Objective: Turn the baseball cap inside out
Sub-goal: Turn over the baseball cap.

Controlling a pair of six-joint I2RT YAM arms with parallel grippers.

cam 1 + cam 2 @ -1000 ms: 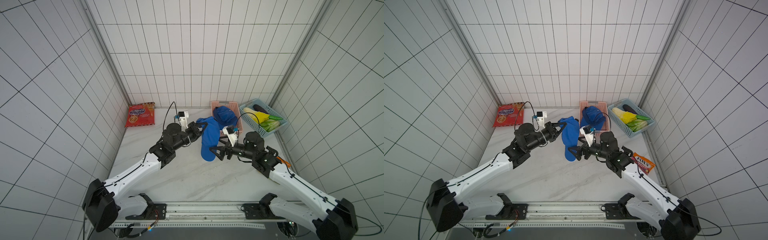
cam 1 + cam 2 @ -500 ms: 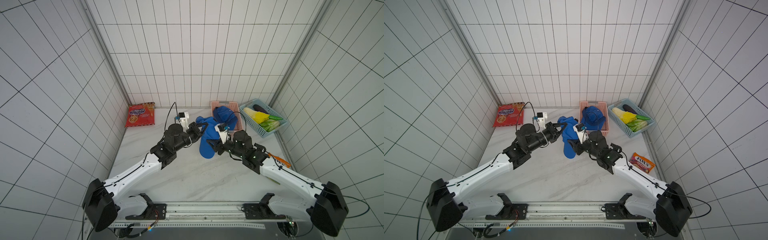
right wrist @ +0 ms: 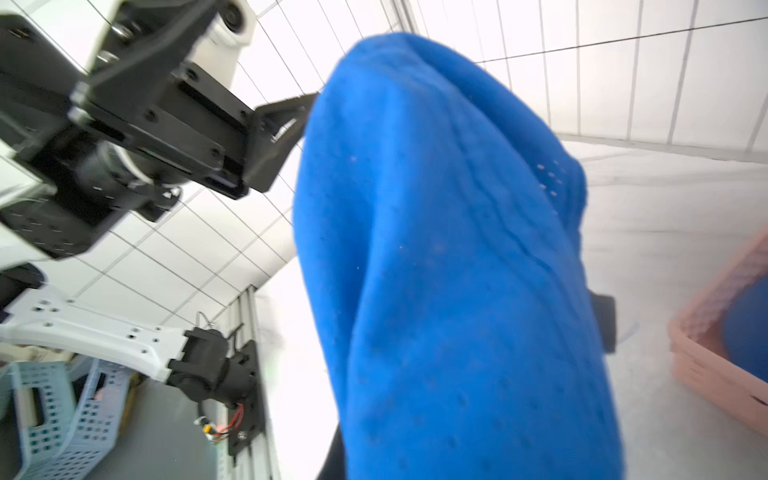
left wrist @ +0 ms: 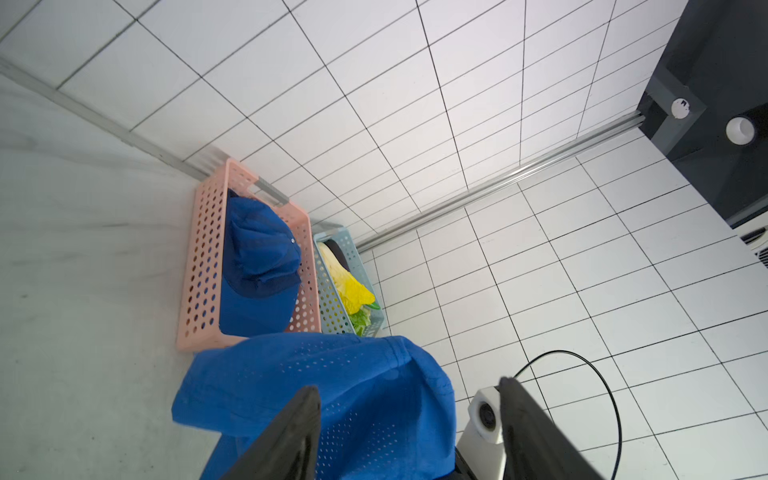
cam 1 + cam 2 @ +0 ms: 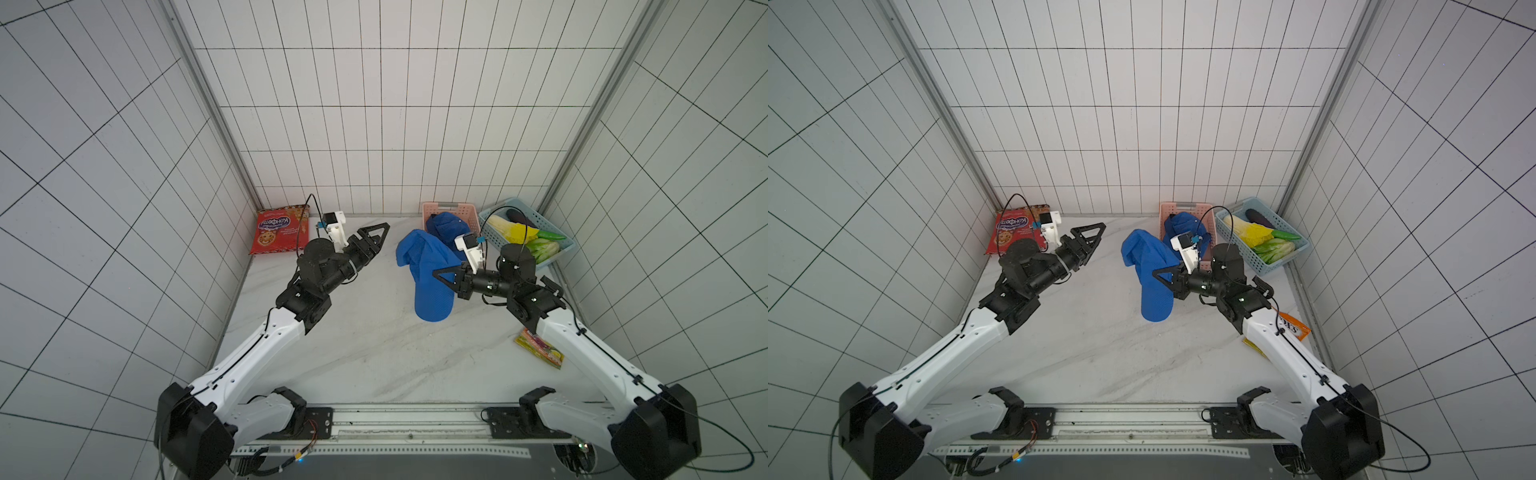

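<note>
Cool, even, diffuse light in both top views. Shadows soft and faint on the marble tabletop (image 5: 374,353). Sharp from front rail to back corner. Heavy wide-lens stretch, with bowed, splayed grout lines on the tiled walls (image 5: 104,166) toward the frame edges. Left wrist view bright and crisp, with a mild sheen on the tiles. Right wrist view overexposed, wall and table washed out to white glare. Baseball cap (image 3: 457,270) soft and out of focus at close range, pink basket (image 3: 715,365) blurred at the edge.

Left tool (image 5: 380,237) spread, right tool (image 5: 441,277) clamped, both raised
</note>
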